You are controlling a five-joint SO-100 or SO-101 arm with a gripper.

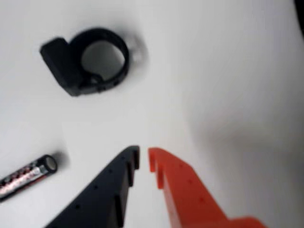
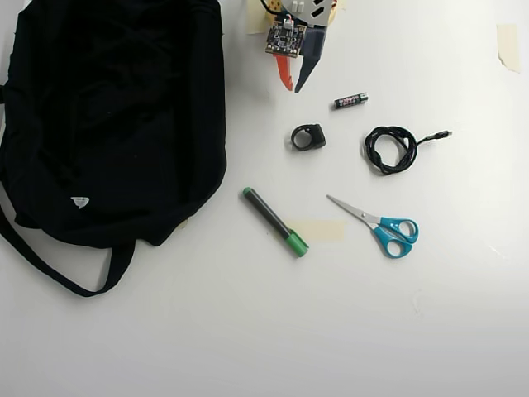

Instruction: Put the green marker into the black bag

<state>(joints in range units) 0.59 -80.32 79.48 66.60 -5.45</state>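
Closest to the wrist camera, the gripper (image 1: 144,159) enters from six o'clock, its black and orange fingers nearly together with a slim gap, holding nothing. At eight o'clock lies a small battery (image 1: 26,176); farther off, at eleven o'clock, a black ring clip (image 1: 88,61) rests on the white table (image 1: 228,85). From overhead, the green marker (image 2: 274,221) lies near centre, the black bag (image 2: 116,107) at ten o'clock, scissors (image 2: 376,225) and coiled cable (image 2: 391,149) toward three.
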